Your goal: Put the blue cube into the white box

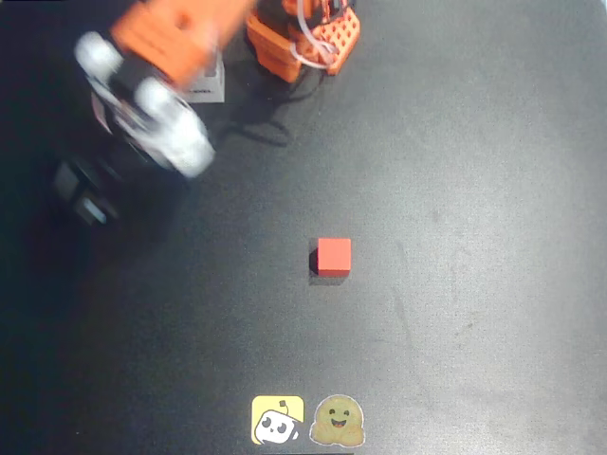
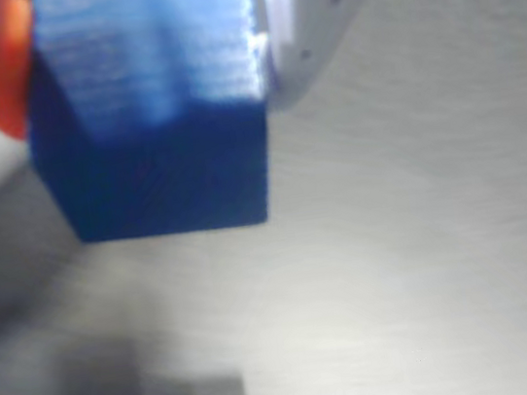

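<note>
Bright-blue cube (image 2: 159,114), matte ridged faces, pinched in hand (image 2: 138,38)

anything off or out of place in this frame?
Nothing stands out. The hand is shut on the blue cube, held squarely in the wrist view. The red cube sits flat on the dark table, alone near centre. Part of the white box peeks out from under the blurred arm in the overhead view.

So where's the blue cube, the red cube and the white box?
blue cube (image 2: 149,115): wrist view, its front face, held between the gripper's fingers.
red cube (image 1: 333,256): overhead view, its top face.
white box (image 1: 209,87): overhead view, its visible edge beside the arm.
</note>
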Tool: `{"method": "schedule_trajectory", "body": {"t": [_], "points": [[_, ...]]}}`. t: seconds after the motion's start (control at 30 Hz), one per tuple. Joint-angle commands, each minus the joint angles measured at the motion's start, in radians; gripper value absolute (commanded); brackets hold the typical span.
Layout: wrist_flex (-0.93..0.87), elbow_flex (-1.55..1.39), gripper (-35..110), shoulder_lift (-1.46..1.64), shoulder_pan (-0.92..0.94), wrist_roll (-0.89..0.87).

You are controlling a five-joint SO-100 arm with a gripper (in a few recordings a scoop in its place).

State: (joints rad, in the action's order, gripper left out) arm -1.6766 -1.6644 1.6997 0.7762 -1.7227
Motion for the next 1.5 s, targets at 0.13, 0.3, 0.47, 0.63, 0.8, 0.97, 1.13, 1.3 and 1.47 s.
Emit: {"method": "schedule_trajectory", "body": {"t": [0.13,0.3,0.47,0.63,0.8,0.97,1.13,1.3,1.47], "points": [[-0.126,0.035,0,0.137,0.258,0.08],[-0.126,-0.044,0,0.275,0.337,0.089],[-0.126,-0.081,0,0.328,0.408,0.118],[-0.126,-0.178,0,0.436,0.419,0.103],[-0.126,-0.293,0,0.535,0.419,0.094],[-0.126,-0.368,0,0.615,0.419,0.087],[-0.124,-0.39,0,0.624,0.425,0.087],[-0.107,-0.402,0,0.621,0.446,0.089],[-0.094,-0.423,0,0.62,0.466,0.087]]}}
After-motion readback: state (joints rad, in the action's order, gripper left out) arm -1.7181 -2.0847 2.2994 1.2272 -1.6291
